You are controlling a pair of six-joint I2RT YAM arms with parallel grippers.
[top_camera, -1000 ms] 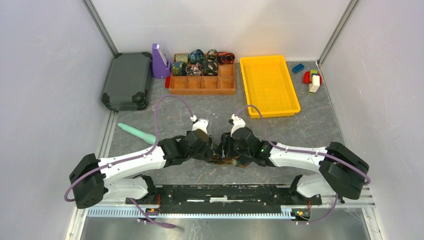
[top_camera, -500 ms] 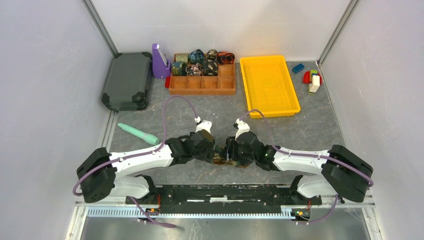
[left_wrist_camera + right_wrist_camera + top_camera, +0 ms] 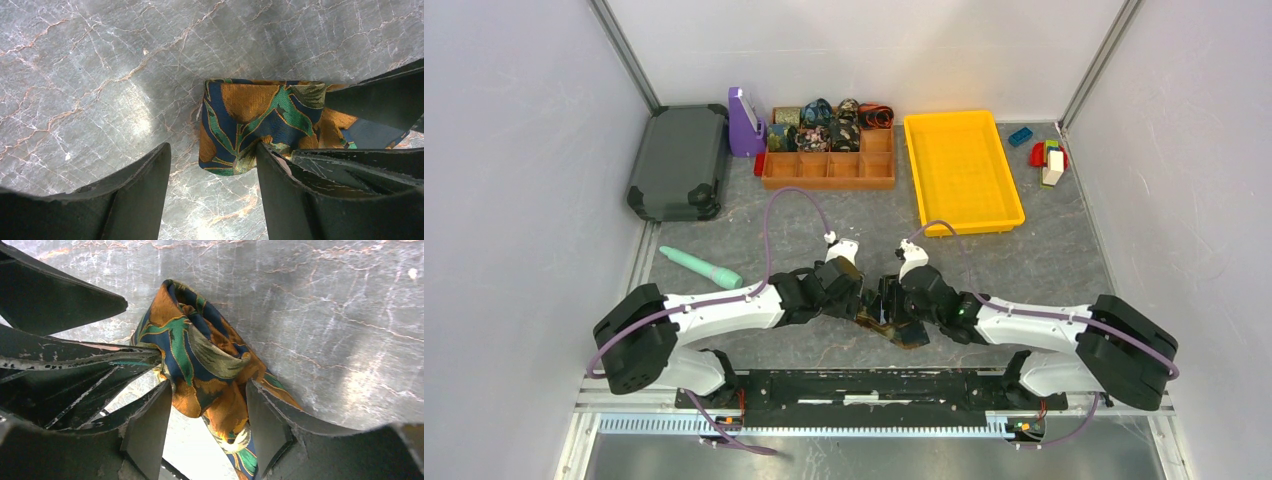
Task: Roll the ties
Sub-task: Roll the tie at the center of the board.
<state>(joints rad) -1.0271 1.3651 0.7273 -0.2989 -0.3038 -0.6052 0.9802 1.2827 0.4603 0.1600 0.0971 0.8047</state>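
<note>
near centre of the counter, the right end effector is part open round a half-wound coil of the orange-and-blue tie, with a loose tail trailing out past its fingers. the left end effector stands jaws apart, one finger touching the coil's side and nothing gripped. step in hand looks like winding; next move likely calls for the left to bring the tail round while the right holds the core tight. far back, finished coils sit in the brown divided box.
</note>
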